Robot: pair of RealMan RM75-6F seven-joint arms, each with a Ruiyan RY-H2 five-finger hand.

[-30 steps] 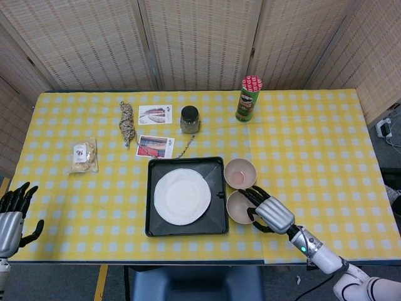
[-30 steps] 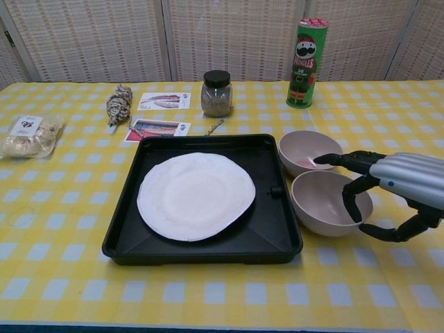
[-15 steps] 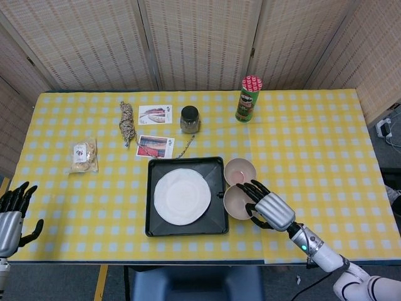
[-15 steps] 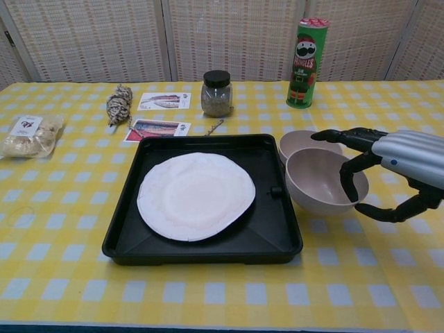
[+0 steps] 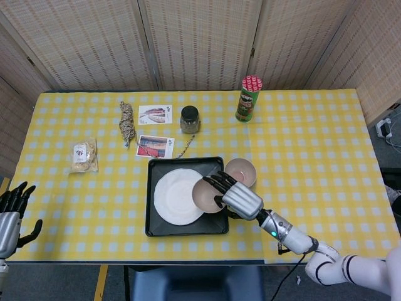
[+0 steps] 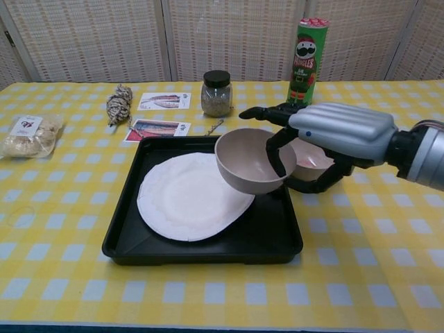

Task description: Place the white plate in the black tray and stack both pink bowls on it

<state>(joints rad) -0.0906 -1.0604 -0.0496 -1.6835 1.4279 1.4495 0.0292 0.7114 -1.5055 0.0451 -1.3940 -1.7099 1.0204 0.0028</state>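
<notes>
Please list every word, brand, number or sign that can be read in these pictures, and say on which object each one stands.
"PRINGLES": on the green can, under the mascot face.
Smaller print lower on the can: too small to read.
Label on the snack bag: blurred.
Two picture cards: no legible text.
Glass jar: no readable label.

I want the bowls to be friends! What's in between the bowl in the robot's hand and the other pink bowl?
Only the right hand itself: its fingers hold the lifted bowl, the other pink bowl sitting right behind them, in the chest view.

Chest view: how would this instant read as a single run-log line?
right robot hand: holds round pink bowl above square black tray | flat white plate: in tray | second pink bowl: on table
</notes>
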